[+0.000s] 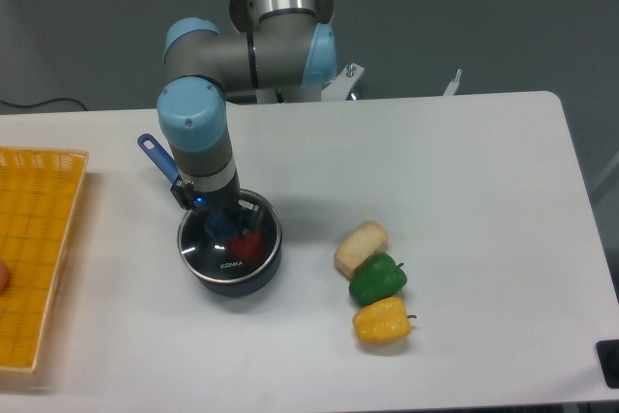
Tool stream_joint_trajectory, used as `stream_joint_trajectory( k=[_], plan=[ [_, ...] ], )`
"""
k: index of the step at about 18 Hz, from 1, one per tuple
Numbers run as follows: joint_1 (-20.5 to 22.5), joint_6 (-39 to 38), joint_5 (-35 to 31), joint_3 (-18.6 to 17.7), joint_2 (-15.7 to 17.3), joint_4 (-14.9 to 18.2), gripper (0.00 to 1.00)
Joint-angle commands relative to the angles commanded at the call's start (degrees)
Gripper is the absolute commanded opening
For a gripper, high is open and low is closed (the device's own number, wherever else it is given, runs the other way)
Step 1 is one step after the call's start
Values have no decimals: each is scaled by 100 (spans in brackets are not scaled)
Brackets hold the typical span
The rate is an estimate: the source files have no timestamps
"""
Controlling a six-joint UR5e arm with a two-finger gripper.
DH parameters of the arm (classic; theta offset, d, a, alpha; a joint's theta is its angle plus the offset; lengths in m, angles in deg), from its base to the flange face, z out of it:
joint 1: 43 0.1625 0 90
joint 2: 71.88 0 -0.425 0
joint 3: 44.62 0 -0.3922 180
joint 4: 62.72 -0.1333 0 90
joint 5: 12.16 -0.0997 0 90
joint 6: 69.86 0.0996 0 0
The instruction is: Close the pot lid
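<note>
The lid (229, 246) lies flat on the pot (232, 273), left of centre on the worktop (464, 191), with something red showing through the glass. The gripper (225, 222) stands straight down over the blue knob (219, 225); from here I cannot tell whether the jaws grip it or have let go. To my eye the lid looks seated, so the jaws should part fully and the arm lift straight up, dragging nothing sideways. The pot's handle (155, 155) points diagonally back and to the left, out of the way.
</note>
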Motion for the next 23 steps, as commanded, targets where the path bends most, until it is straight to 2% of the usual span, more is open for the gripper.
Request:
stream_joint_trajectory(
  k=[10, 13, 16, 17, 23],
  plan=[
    [-9, 0, -26, -26, -44, -9, 69],
    [0, 9, -26, -18, -35, -9, 78],
    [0, 17, -26, -26, -44, -9, 93],
    [0, 18, -26, -18, -35, -9, 95],
    [0, 26, -26, 0, -18, 0, 100]
  ],
)
